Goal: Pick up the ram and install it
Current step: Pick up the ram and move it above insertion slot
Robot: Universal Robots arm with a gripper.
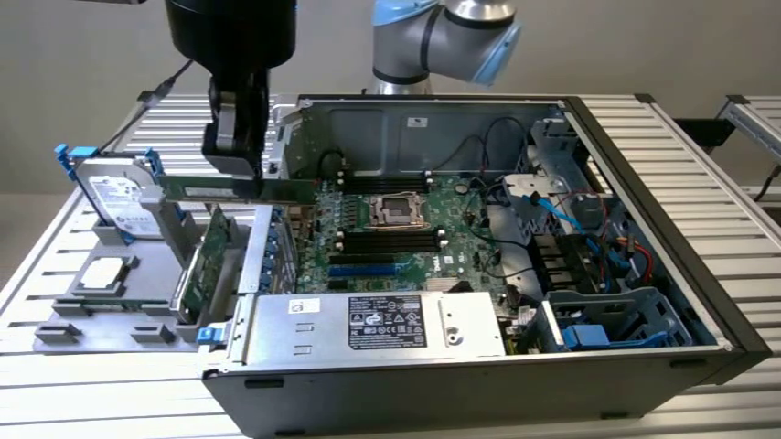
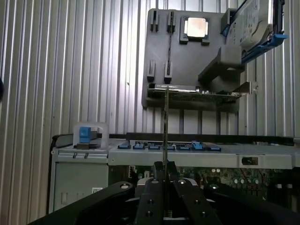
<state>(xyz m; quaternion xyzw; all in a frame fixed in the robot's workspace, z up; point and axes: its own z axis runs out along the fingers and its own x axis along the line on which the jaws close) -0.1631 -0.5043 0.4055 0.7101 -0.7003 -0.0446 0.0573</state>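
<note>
Dark-green and thin, the ram (image 1: 291, 191) is pinched in my gripper (image 1: 240, 172), whose jaws are closed down tight on it near its middle. It hangs level in the air, over the gap between the grey holder (image 1: 123, 306) and the open computer case (image 1: 635, 274), and is not yet in any slot. From the wrist I see the ram (image 2: 166, 122) edge-on, a fine line rising from my gripper (image 2: 165, 169).

My worries, as judgement only:
- I hold a long stick at 1 narrow spot, so I think a knock at either end could twist it in the jaws
- the case wall (image 1: 283, 137) is just beside the inner end, and the expansion card (image 1: 218, 256) stands upright below; a low or skewed path could clip either
- the memory slots (image 1: 388, 240) lie close beside the processor socket (image 1: 397, 209), so I judge a small tilt or offset would jam the stick rather than seat it; I cannot tell if the slot latches are open
- loose cables (image 1: 555, 215) lie on the exterior view's right of the board

Ribbed metal slats make up the worktop (image 1: 683, 137); its grooves would catch a dropped stick. The holder also carries a hard drive (image 1: 116, 194) and a processor chip (image 1: 101, 273). Behind is a plain grey wall
</note>
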